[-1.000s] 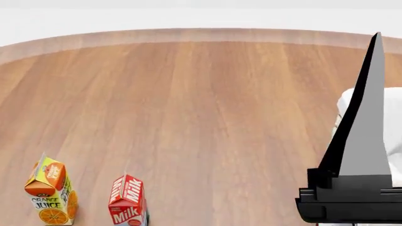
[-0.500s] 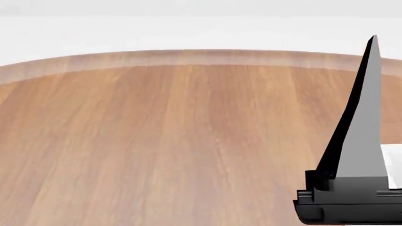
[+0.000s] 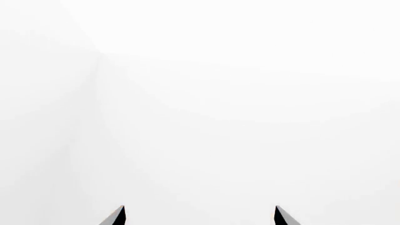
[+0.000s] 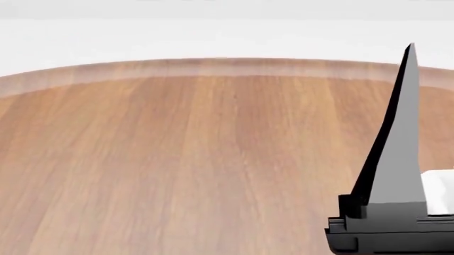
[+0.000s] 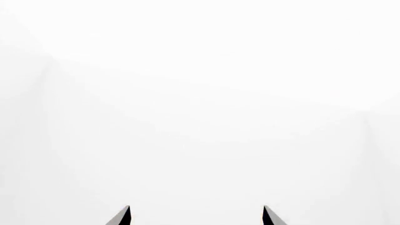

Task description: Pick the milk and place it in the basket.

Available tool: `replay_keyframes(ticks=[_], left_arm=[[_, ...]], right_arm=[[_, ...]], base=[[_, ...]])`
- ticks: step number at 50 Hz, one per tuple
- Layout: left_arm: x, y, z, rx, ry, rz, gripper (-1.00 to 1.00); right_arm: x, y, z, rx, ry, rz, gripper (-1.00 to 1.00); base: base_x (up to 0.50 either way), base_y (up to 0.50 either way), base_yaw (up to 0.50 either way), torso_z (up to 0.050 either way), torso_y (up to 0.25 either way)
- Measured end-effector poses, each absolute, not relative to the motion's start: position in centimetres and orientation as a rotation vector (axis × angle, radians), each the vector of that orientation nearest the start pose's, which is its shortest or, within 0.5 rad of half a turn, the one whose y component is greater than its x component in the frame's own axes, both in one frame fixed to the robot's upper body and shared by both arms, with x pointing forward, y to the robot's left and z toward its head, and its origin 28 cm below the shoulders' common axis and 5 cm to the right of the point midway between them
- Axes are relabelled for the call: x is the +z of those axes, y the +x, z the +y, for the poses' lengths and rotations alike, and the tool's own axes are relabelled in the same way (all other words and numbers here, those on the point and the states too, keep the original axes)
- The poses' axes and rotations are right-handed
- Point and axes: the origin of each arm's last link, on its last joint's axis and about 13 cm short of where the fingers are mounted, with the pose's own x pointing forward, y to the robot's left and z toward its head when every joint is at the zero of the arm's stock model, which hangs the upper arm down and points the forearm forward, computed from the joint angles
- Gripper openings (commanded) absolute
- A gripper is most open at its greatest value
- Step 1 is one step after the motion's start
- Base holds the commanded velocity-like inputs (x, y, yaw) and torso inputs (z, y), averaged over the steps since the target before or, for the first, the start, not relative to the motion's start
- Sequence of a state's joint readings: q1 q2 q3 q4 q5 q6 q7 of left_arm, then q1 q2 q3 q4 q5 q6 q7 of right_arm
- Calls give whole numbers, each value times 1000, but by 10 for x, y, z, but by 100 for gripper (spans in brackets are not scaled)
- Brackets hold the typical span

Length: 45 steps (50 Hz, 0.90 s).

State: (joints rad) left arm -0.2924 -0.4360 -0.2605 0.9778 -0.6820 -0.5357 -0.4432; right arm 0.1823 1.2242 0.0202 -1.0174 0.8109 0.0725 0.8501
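Milk: not showing in any view. Basket (image 4: 438, 191): only a white sliver is showing at the head view's right edge, behind the right arm, over the table's right side; it is too small to tell more.

Right gripper (image 5: 195, 216): two dark fingertips are standing well apart, wide, holding nothing, facing blank white. In the head view one tall grey finger (image 4: 401, 143) is rising above the table.

Left gripper (image 3: 198, 216): tips are likewise spread wide, empty.

Wooden table (image 4: 184, 159): its curved far edge is showing against white.
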Motion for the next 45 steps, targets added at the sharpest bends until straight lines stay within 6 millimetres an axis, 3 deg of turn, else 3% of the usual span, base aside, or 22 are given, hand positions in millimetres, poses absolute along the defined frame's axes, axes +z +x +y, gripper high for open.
replay_keyframes(ticks=[22,45], left_arm=[[238,176,256,102,-119,-696,100],[238,175,257,107,-118,-695,100]], right_arm=[[264,163,-163,101,-157,-671,100],[260,190,-178,443,-132,-420,100]], base=[[0,0,0,0,0],[0,0,0,0,0]])
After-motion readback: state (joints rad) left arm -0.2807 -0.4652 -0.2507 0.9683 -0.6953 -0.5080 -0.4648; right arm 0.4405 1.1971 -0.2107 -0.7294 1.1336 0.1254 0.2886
